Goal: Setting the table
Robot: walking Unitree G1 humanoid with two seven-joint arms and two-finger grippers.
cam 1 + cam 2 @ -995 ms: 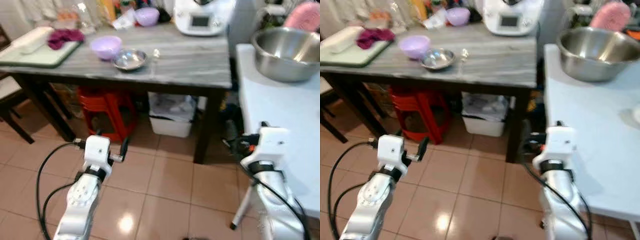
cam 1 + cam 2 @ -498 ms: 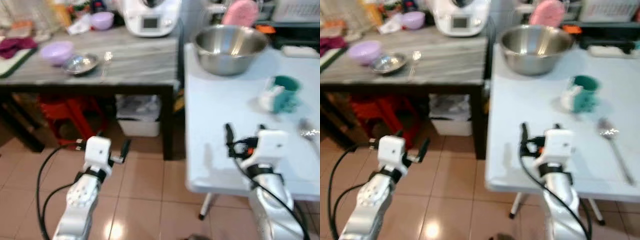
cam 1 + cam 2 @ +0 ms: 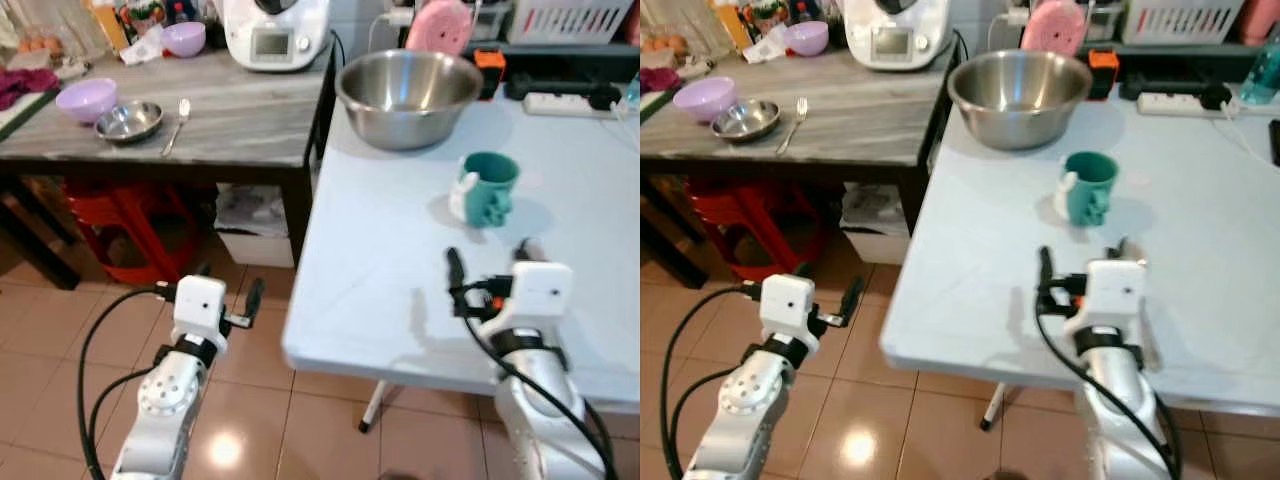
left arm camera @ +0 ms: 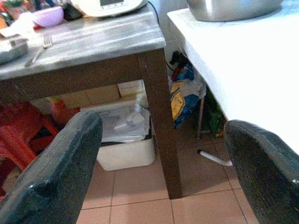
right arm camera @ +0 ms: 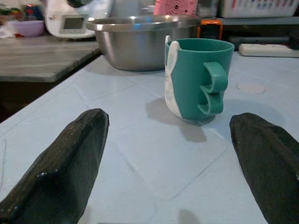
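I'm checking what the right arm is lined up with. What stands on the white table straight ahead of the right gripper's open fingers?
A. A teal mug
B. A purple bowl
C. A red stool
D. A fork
A: the right wrist view looks between the open right gripper fingers straight at the teal mug, upright on the white table.

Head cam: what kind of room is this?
Most likely a home kitchen or dining corner: a steel mixing bowl and teal mug on a white table, and a countertop cooking appliance on the grey side table.
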